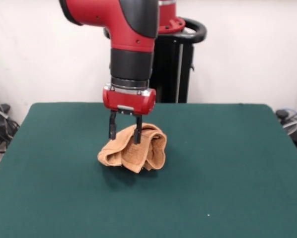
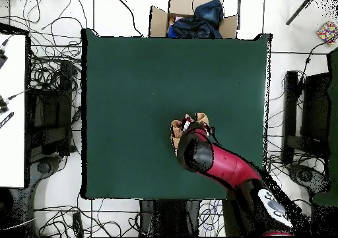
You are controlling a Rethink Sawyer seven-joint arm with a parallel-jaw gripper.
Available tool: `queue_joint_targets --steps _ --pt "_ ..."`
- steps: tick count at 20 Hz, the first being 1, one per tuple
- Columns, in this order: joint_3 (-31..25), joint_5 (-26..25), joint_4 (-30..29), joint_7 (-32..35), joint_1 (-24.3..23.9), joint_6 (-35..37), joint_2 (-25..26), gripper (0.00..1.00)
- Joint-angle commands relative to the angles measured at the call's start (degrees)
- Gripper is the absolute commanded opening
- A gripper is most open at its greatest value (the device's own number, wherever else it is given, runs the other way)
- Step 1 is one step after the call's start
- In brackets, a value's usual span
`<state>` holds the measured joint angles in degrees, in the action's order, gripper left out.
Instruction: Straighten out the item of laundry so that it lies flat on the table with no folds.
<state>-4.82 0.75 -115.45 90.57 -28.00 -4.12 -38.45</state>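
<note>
While hanging at a slight tilt from the red and black arm [image 1: 131, 44], gripper [image 1: 124, 133] sat at the top of the orange-tan terry towel [image 1: 138, 151], two dark fingers [image 1: 137, 130] spread apart, one at each side of the raised upper fold. Jaws released: a plain gap between them, tips touching or just pressed into the cloth, no fabric seen pinched between. Whether the tips lay on the fold or slightly sunk into it could not be told.

Towel bunched in a crumpled heap on the dark green table [image 1: 228, 173], far from flat. Doubled over itself several times, with rolled folds on one side and a loose lobe sagging to the other side. A smoother woven band showed along one hanging edge at the front of the heap. Soft shadow under the bundle on the felt.

From overhead, heap [image 2: 177, 130] lay a little toward the robot's side of the table's middle [image 2: 132, 84], well clear of every edge, mostly hidden beneath the arm's wrist [image 2: 195, 153]; only small tan patches peeped out round it. Gripper itself covered by the wrist there.

Beyond the table: tangled cables [image 2: 53, 70] on the floor, and a cardboard box [image 2: 191, 21] holding dark cloth at the far edge.
</note>
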Motion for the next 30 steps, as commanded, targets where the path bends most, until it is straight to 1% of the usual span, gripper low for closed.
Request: queue_joint_targets --steps 1,2,4,6,8,10,12,17,21,22,25,27,30 --pt "-2.8 0.0 -6.5 16.8 0.7 -7.1 7.8 1.0" --pt "-3.2 0.4 -6.8 17.0 0.5 -7.2 8.4 1.0" --pt "-3.0 1.1 -7.9 16.6 0.5 -6.2 7.7 1.0" --pt "-2.2 2.2 -9.1 15.4 0.8 -2.9 6.4 1.0" --pt "0.1 3.4 -9.3 14.1 2.4 0.4 5.1 1.0" --pt "2.6 4.6 -8.6 13.3 4.3 2.0 5.3 1.0" --pt "4.3 5.3 -7.8 13.1 5.5 1.7 6.4 1.0" --pt "3.8 5.3 -6.9 13.7 5.1 -1.9 9.7 1.0" --pt "3.0 3.6 -6.6 12.7 4.6 -3.9 9.8 1.0" --pt "2.7 3.0 -6.6 12.6 4.4 -4.6 9.8 0.0" --pt "2.1 3.7 -8.4 13.5 4.7 -3.4 5.4 0.0" --pt "1.2 4.5 -9.7 13.4 4.4 0.9 1.6 0.0" --pt "3.2 6.5 -10.5 12.9 6.8 7.9 -5.9 0.0"
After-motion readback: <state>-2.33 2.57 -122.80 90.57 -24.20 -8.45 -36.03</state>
